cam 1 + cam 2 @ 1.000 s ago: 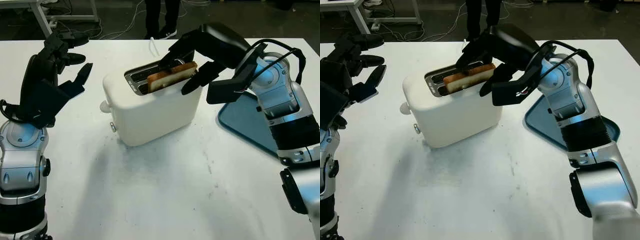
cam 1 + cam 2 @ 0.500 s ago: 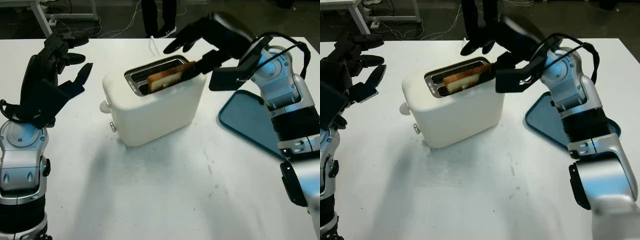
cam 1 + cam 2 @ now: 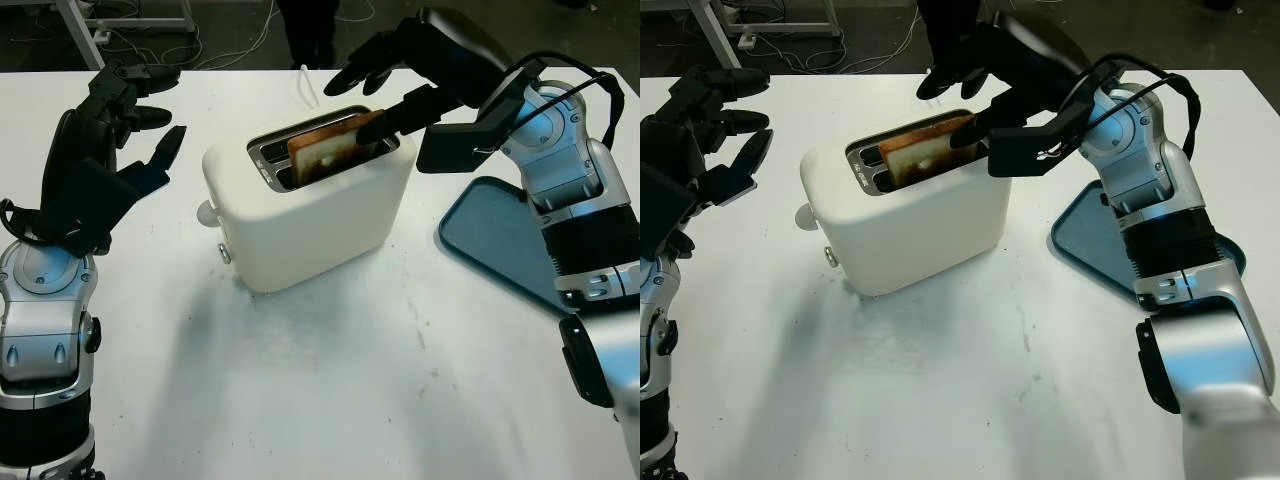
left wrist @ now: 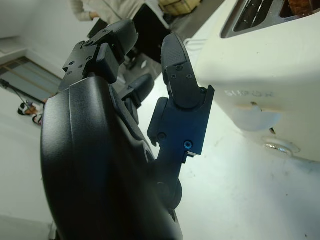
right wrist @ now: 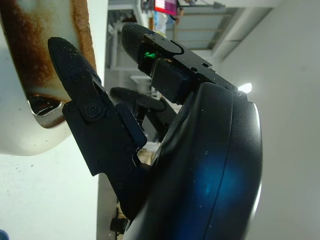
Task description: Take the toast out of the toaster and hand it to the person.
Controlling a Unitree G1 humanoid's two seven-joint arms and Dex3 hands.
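A white toaster (image 3: 300, 205) stands in the middle of the table. A browned slice of toast (image 3: 325, 152) sticks up from its slot, tilted, with its face showing. My right hand (image 3: 362, 100) hovers over the toaster's right end and is open. Its thumb (image 5: 85, 100) lies against the toast's crust (image 5: 80, 25), while its other fingers (image 3: 365, 65) are raised above and behind the slice, apart from it. My left hand (image 3: 130, 120) is held open in the air left of the toaster (image 4: 265, 65). A person's legs (image 3: 950, 30) stand beyond the table's far edge.
A blue tray (image 3: 500, 240) lies on the table at the right, under my right forearm. Cables and a table frame (image 3: 90, 25) are on the floor behind. The white tabletop (image 3: 350, 380) stretches in front of the toaster.
My right hand's fingers have lifted off the toast and risen; only the thumb stays at it. The toast has tipped up so its face shows. The left arm has not moved.
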